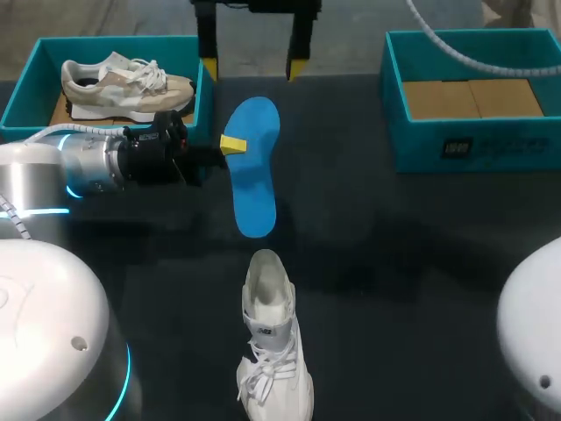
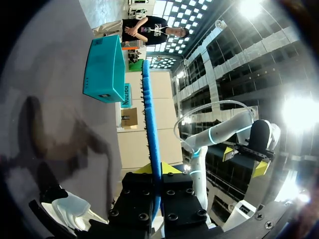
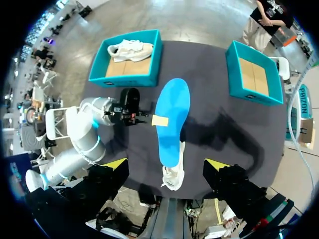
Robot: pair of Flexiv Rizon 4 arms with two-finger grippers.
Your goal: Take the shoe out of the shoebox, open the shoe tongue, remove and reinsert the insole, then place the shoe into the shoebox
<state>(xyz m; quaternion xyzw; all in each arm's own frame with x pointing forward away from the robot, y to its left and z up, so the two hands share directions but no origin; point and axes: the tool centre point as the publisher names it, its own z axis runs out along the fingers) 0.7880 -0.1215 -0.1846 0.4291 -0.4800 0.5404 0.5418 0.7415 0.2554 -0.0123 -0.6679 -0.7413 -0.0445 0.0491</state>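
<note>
Left end effector pinches blue insole edgewise.

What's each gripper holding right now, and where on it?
Left gripper is shut on the blue insole, pinching one long side edge, nearer the wider end. Right gripper is open and holds nothing.
</note>
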